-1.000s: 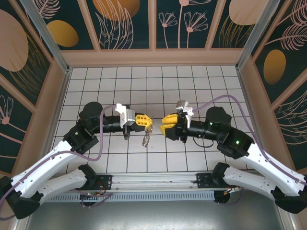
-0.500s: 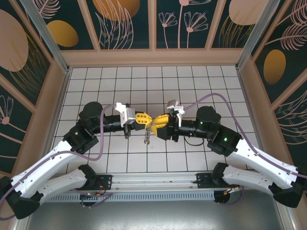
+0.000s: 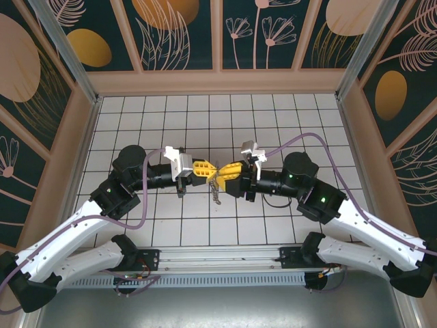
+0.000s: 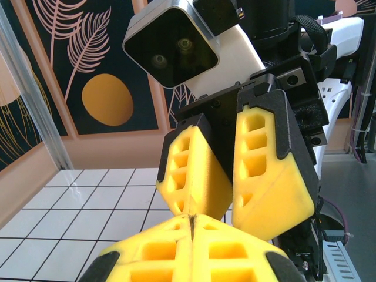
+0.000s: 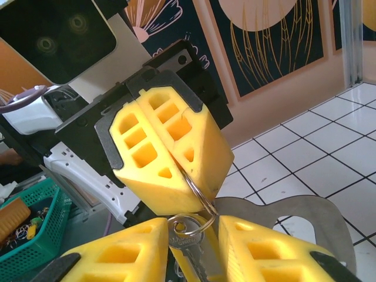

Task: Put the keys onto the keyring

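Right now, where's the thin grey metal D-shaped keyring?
Top view, table centre: thin grey metal keyring hangs from the shut left gripper, right gripper facing it.

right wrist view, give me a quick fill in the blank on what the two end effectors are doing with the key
1. The left end effector is ___ on a thin wire loop.
2. Between the right end effector's fingers sits a silvery ___.
3. The finger pads of both end effectors are ___ in colour.
Missing words: shut; key; yellow.
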